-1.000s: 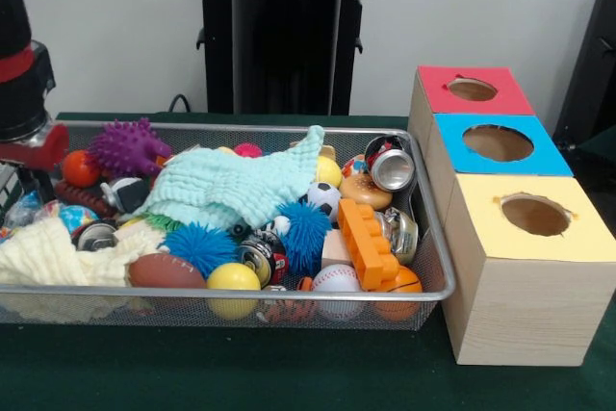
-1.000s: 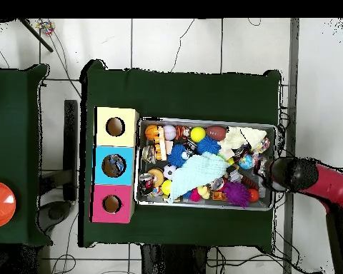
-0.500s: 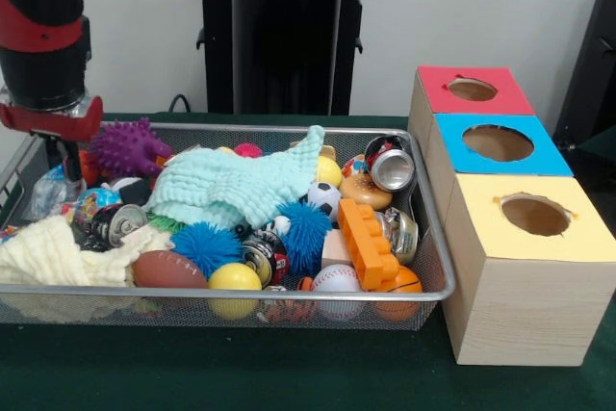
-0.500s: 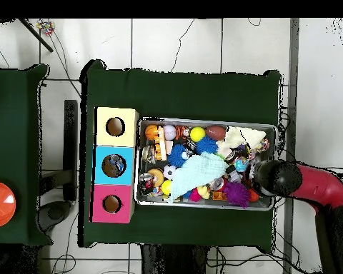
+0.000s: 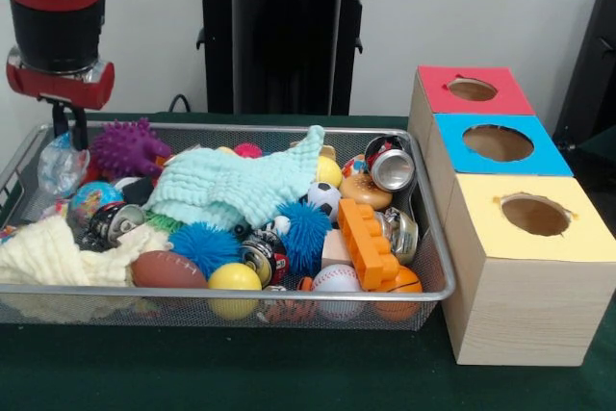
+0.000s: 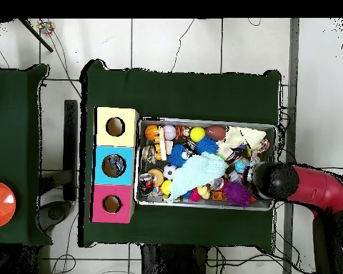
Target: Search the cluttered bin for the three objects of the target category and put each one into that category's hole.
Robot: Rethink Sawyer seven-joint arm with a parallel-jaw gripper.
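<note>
Green cloth covers the table point(image 5: 241, 372), and on it, at the 9 o'clock end of the bin point(image 5: 289, 128), a wad point(image 5: 60, 168) of clear crumpled plastic hangs with its lower part still among the clutter. A second ago it lay low against the bin's side. The gripper point(image 5: 70, 141) has risen with it, and its fingers look closed on the wad's top. So you have a pick in hand, though I can't tell whether it belongs to the target category. The three holes, red point(image 5: 472, 89), blue point(image 5: 498, 142) and yellow point(image 5: 535, 215), sit side by side at 3 o'clock, so expect a long carry across the whole bin with a light, floppy load.
</note>
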